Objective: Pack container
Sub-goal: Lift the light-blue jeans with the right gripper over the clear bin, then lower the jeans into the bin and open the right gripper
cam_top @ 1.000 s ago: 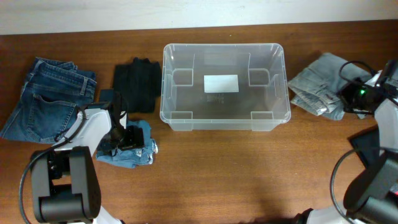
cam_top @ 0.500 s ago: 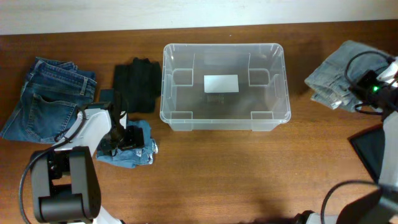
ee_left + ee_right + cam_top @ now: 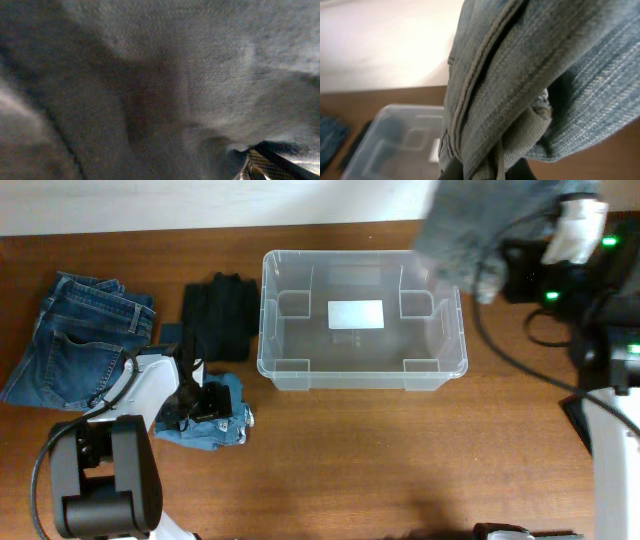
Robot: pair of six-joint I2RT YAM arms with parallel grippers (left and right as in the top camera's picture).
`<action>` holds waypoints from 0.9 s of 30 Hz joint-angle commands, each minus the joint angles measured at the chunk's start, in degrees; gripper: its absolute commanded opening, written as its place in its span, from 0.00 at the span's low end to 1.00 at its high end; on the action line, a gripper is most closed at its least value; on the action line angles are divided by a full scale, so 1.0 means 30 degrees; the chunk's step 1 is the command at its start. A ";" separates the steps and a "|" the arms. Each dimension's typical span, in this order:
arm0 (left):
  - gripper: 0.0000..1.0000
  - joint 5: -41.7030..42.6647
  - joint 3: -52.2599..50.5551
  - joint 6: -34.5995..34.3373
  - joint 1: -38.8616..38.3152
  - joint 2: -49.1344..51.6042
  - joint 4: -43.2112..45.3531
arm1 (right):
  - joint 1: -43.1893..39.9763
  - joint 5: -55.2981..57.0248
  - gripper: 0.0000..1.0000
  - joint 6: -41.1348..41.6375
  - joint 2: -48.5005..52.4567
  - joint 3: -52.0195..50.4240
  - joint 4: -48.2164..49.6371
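The clear container (image 3: 300,375) stands at the table's middle, with only its white label (image 3: 356,313) inside; it also shows in the right wrist view (image 3: 395,140). My right gripper (image 3: 490,171) is shut on light grey jeans (image 3: 520,75). It holds them high over the container's far right corner, where they look large and blurred from overhead (image 3: 480,225). My left gripper (image 3: 195,402) is pressed down on folded light blue jeans (image 3: 222,425) in front of the container's left side. Cloth (image 3: 150,75) fills the left wrist view and hides all but a tip of the jaws.
Dark blue jeans (image 3: 75,340) lie at the far left. A folded black garment (image 3: 220,315) lies right beside the container's left wall. The wall runs along the table's far edge.
My right gripper has lifted the light grey jeans off the table at the right and carried them up and left, toward the container. The left arm has not moved.
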 commanded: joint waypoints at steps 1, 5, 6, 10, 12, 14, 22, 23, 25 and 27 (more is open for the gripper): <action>0.99 -0.0131 0.0036 0.0248 -0.0058 0.0459 -0.0007 | 0.2186 -0.0532 0.04 -0.0495 -0.0204 0.0729 0.0393; 0.99 -0.0131 0.0036 0.0248 -0.0058 0.0459 -0.0007 | 0.4189 -0.0532 0.04 -0.0408 0.0619 0.0729 0.0379; 0.99 -0.0131 0.0036 0.0240 -0.0058 0.0459 -0.0007 | 0.4583 -0.0532 0.04 -0.0408 0.0852 0.0729 0.0372; 0.99 -0.0131 0.0036 0.0248 -0.0058 0.0459 -0.0007 | 0.6054 -0.0532 0.04 -0.0401 0.1974 0.0729 0.0153; 0.99 -0.0131 0.0036 0.0248 -0.0058 0.0459 -0.0007 | 0.6550 -0.0532 0.04 -0.0073 0.2608 0.0729 -0.0058; 0.99 -0.0131 0.0036 0.0248 -0.0058 0.0459 -0.0007 | 0.6870 -0.0546 0.04 0.0350 0.3213 0.0729 -0.0197; 0.99 -0.0131 0.0036 0.0248 -0.0058 0.0459 -0.0007 | 0.7257 -0.0612 0.04 0.1100 0.5268 0.0729 -0.0940; 0.99 -0.0131 0.0036 0.0248 -0.0058 0.0459 -0.0007 | 0.7257 -0.0597 0.04 0.1100 0.5442 0.0729 -0.1071; 0.99 -0.0131 0.0036 0.0248 -0.0058 0.0459 -0.0007 | 0.7257 -0.0590 0.04 0.1100 0.5756 0.0707 -0.1290; 0.99 -0.0131 0.0036 0.0248 -0.0058 0.0459 -0.0007 | 0.7257 -0.0597 0.04 0.1100 0.6076 0.0656 -0.1443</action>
